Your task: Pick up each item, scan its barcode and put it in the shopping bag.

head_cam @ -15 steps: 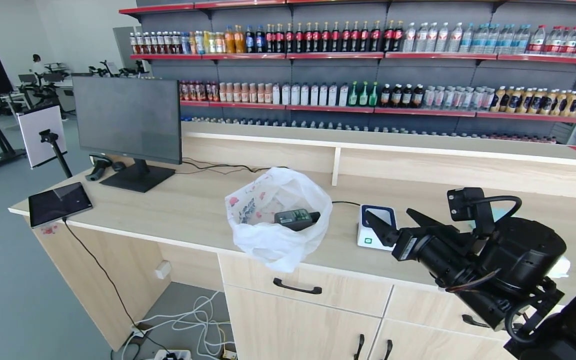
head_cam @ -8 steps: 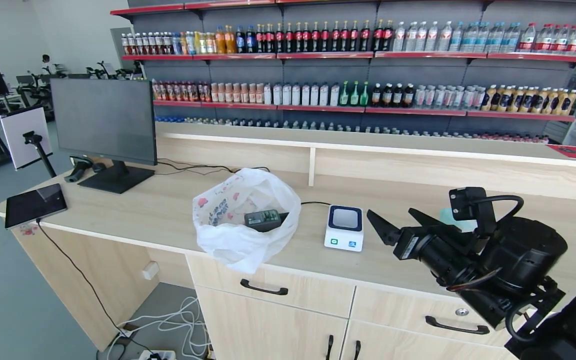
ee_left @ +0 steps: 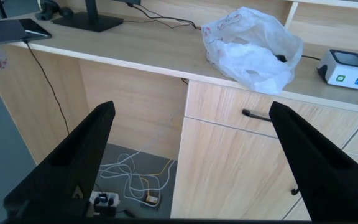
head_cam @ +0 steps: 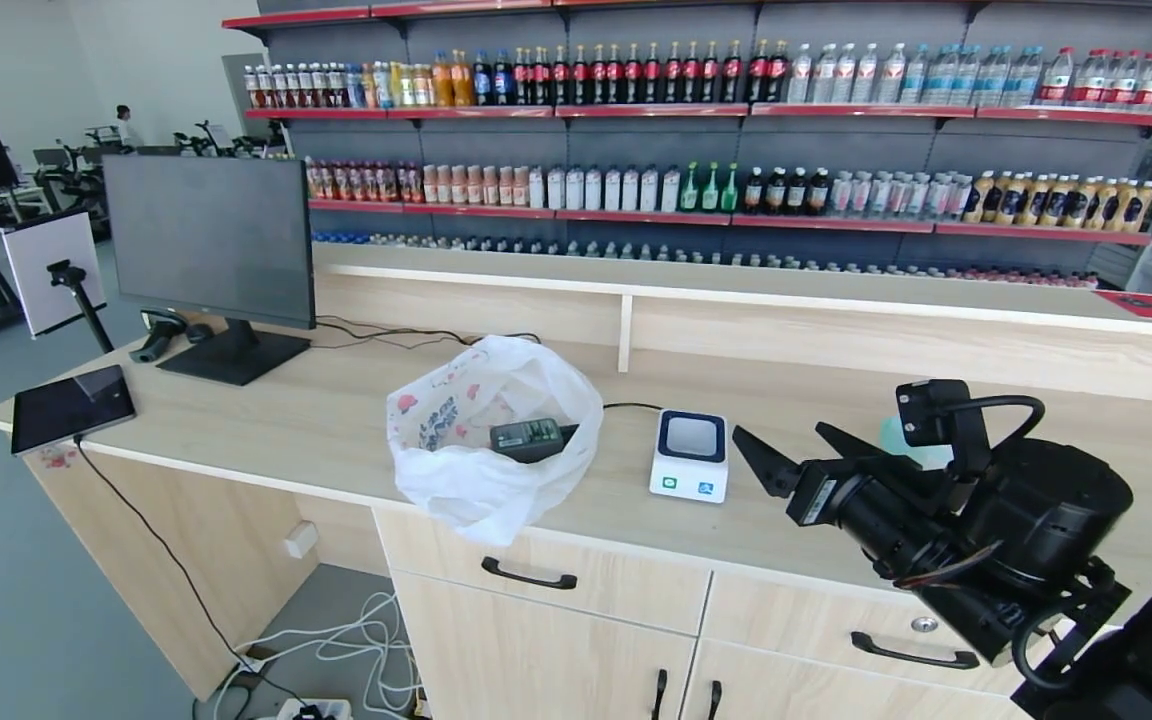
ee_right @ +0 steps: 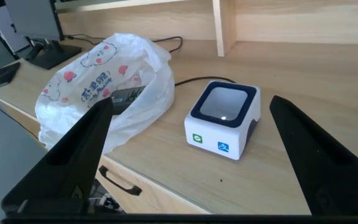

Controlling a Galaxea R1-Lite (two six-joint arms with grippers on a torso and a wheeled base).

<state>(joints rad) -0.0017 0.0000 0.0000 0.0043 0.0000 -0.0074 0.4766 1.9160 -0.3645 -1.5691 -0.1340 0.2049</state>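
Well, at the left my left claw (ee_left: pixel 191 106) hangs above bench height, spread wide and empty, parked out of the way, I judge. On the bench (head_cam: pixel 336 420) the shopping bag (head_cam: pixel 456 470) slumps near the front edge with its mouth gaping, easy to drop into. A dark boxy item (head_cam: pixel 526 437) lies inside. Just right of it the scanner (head_cam: pixel 689 455) stands with its window facing up, ready for a barcode. Further right my right claw (head_cam: pixel 778 435) hovers over the bench, released, gripping nothing, pointing toward the scanner. Behind that arm a pale green thing (head_cam: pixel 894 432) peeks out, probably next.
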